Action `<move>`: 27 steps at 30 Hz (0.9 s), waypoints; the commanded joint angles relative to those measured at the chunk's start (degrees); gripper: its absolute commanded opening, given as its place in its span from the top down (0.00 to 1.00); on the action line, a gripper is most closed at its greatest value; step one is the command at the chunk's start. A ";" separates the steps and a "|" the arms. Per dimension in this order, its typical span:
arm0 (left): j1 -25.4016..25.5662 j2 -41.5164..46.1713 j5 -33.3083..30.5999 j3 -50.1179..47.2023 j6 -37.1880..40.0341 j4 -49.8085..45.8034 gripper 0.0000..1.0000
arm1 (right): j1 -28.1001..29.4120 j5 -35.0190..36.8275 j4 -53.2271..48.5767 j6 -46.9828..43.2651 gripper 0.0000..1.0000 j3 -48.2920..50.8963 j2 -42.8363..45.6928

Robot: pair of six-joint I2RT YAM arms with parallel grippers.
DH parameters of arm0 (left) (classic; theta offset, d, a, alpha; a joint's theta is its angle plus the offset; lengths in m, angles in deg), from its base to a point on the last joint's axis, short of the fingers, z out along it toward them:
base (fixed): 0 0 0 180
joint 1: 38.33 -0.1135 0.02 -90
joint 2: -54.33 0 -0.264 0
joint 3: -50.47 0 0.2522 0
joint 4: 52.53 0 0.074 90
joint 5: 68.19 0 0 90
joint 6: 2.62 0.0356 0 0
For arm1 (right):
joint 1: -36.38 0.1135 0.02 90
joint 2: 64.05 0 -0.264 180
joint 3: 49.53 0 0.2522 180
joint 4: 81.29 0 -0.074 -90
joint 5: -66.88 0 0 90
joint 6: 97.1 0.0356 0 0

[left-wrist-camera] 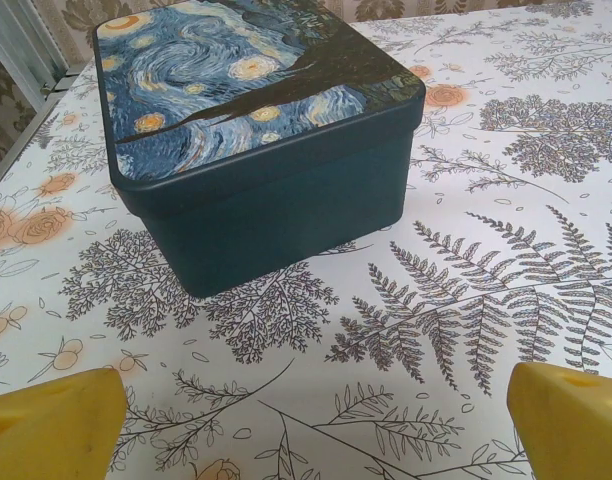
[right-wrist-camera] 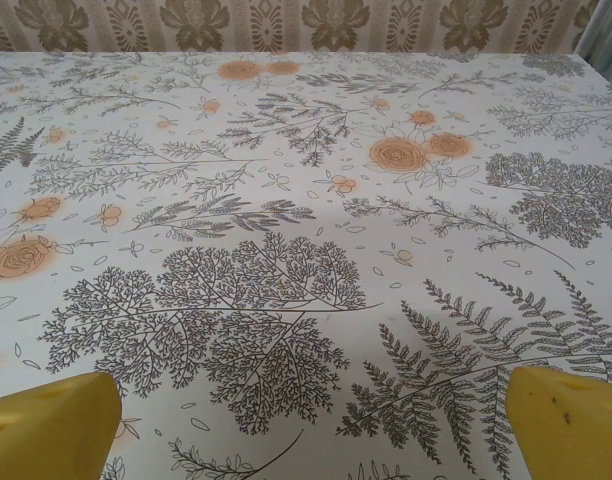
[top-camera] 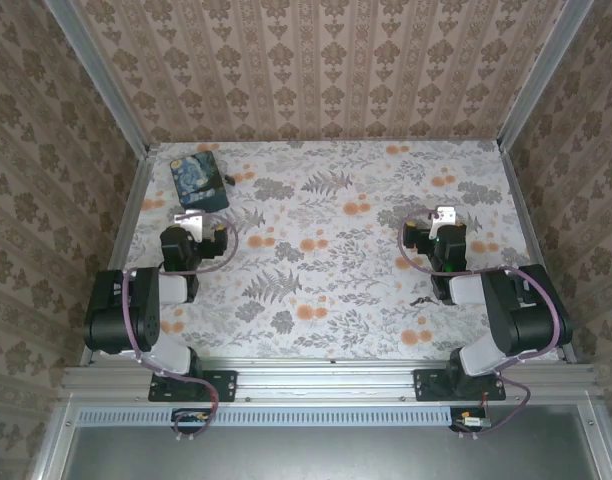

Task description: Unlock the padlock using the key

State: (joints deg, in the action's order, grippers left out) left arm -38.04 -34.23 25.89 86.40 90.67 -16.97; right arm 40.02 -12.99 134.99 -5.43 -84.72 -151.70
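Black padlock (top-camera: 229, 179) sat loose at box's (top-camera: 199, 180) 3 o'clock; left gripper (left-wrist-camera: 306, 430), right gripper (right-wrist-camera: 306, 430) gaped empty; flat key (top-camera: 420, 300) could skid.

The left arm (top-camera: 136, 315) and right arm (top-camera: 511, 310) are black with pale grey links, each trailing a purple cable (top-camera: 231, 245). The left tool (left-wrist-camera: 314, 405) and right tool (right-wrist-camera: 311, 405) carry blunt yellow fingers (left-wrist-camera: 51, 425).
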 commanded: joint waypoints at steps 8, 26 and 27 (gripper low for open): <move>-0.45 0.15 -1.38 1.12 -0.32 0.06 0.00 | -1.71 -2.62 -0.73 0.54 0.00 -1.71 -0.01; -0.44 5.62 -8.78 4.82 -3.32 -10.96 0.00 | -1.79 -1.83 -3.20 0.89 0.00 -2.30 1.82; -0.40 8.70 -11.53 7.29 -4.23 -17.59 0.00 | -1.79 -1.09 -5.90 1.19 0.00 -2.77 4.06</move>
State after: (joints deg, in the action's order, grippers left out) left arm -38.10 -32.04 20.95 88.39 89.55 -23.81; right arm 38.49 -14.61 133.11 -5.23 -85.68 -151.33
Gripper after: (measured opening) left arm 0.998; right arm 0.999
